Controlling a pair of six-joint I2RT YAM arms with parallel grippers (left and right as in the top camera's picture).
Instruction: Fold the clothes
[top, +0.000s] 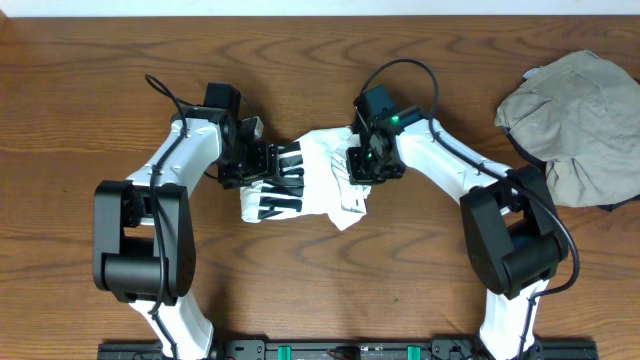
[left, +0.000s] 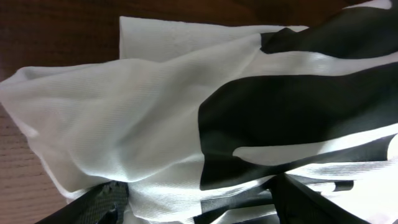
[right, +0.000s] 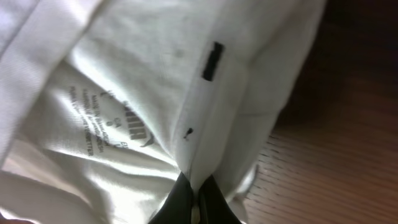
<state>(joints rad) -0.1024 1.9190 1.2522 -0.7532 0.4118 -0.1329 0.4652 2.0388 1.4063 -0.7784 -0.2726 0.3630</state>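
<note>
The white T-shirt (top: 318, 190) lies bunched in the middle of the bench (top: 80, 110), between the two arms and well away from every edge. Its bold black lettering (top: 275, 205) shows on the left part of the heap. The left hand (top: 272, 168) sits over that lettered left side. In the left wrist view the T-shirt (left: 124, 112) fills nearly the whole picture. The left hand (left: 199, 208) has its fingers (left: 93, 205) spread wide at the bottom of the picture, released, with folds of the white cloth and the black lettering (left: 280, 118) lying loosely between and above them. The right hand (top: 362, 165) rests on the right side of the heap. In its wrist view the right hand (right: 198, 190) is clenched on the T-shirt (right: 124, 74), its fingertips pressed together on a raised fold of white fabric. The fold runs up from the tips beside the printed neck label (right: 118, 127), with bare bench wood to the right. A grey-beige shirt (top: 575, 120) lies crumpled at the far right corner of the bench, well apart from the T-shirt. A sliver of a dark garment (top: 612, 206) shows under its near right edge.
</note>
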